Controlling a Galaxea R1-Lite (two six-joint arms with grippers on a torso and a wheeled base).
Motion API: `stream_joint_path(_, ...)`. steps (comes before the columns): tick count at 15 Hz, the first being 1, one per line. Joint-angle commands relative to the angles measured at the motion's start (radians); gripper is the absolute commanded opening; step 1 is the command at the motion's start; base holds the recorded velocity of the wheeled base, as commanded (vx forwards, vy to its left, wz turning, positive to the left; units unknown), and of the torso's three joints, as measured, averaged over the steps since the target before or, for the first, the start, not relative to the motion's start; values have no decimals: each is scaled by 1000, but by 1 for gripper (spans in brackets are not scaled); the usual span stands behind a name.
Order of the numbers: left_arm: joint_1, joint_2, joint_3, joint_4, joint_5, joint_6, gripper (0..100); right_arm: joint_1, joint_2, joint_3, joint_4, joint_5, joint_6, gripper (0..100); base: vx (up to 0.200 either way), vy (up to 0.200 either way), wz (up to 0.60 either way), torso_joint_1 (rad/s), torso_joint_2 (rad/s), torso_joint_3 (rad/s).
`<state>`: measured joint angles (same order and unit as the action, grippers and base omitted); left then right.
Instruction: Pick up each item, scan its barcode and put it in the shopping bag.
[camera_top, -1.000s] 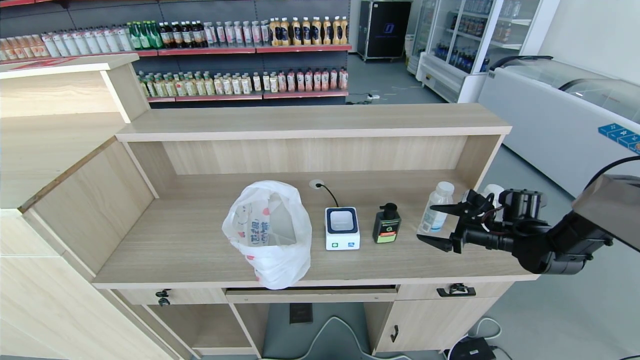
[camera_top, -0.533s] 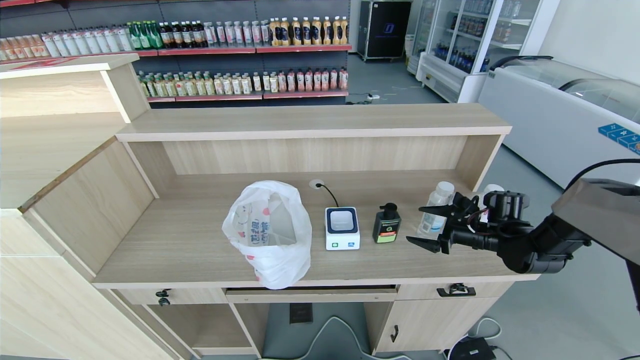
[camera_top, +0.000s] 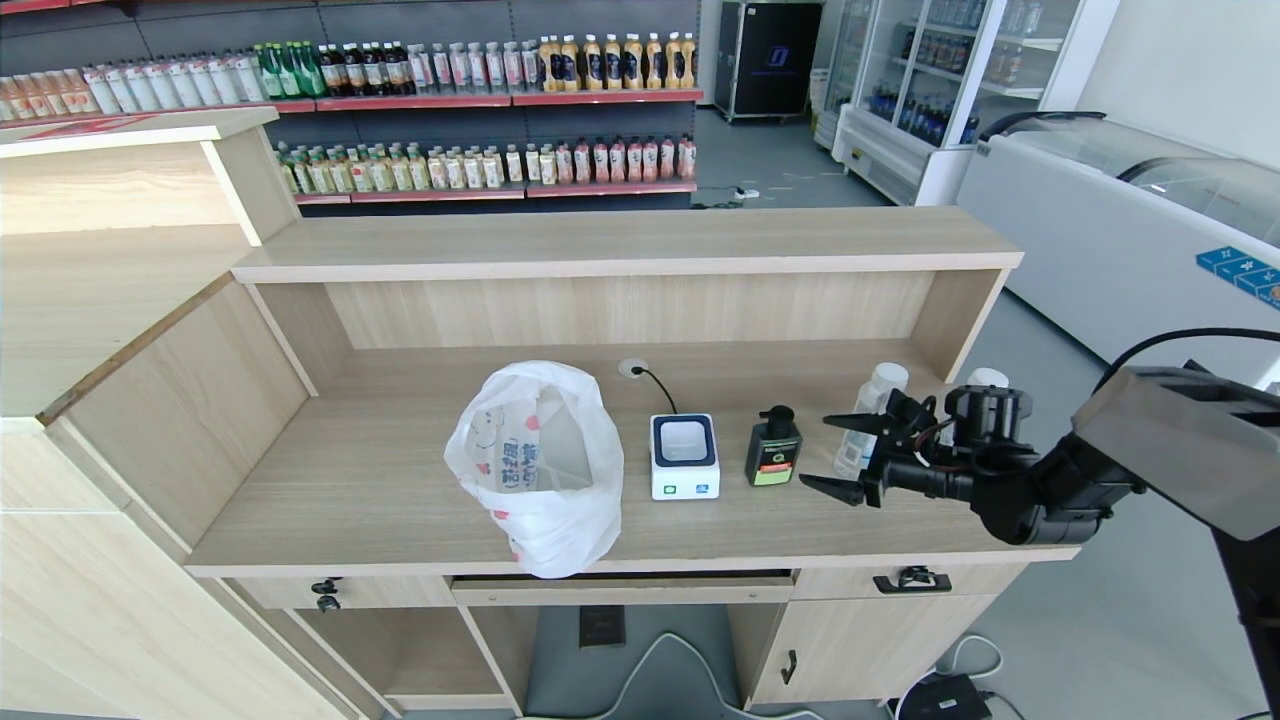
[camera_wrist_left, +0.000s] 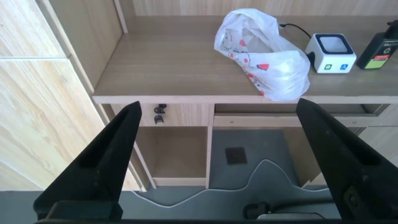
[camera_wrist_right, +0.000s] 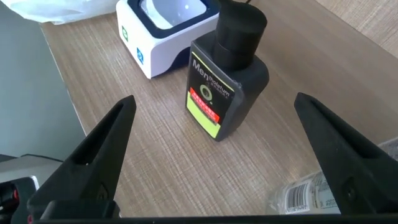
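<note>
Right gripper (camera_top: 818, 452): jaws spread wide, nothing held, positioned low over the counter (camera_top: 400, 480). The dark pump bottle (camera_top: 773, 447) stands upright directly ahead of the jaw gap, close to the fingertips and apart from both. A clear bottle (camera_top: 886, 378) stands just beside the farther finger, partly hidden by it. Beyond the pump bottle, in line with the jaws, sits the white scanner (camera_top: 684, 456); farther along the same line, the shopping bag (camera_top: 535, 465), mouth open.

Left gripper (camera_wrist_left: 217, 106): jaws spread wide, empty, with the shopping bag well ahead of them
</note>
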<state>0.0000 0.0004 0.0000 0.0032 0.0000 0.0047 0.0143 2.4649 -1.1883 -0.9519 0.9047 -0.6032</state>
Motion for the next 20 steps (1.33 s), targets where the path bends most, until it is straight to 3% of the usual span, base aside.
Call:
stream_joint_path(1, 0, 0, 0, 0, 0, 0, 100, 7, 17, -7, -1, 0, -1, 100, 0, 0, 0, 0, 0, 0)
stream_joint_path(20, 0, 0, 0, 0, 0, 0, 100, 85, 178, -212, 4, 7, -9, 100, 0, 0, 0, 0, 0, 0)
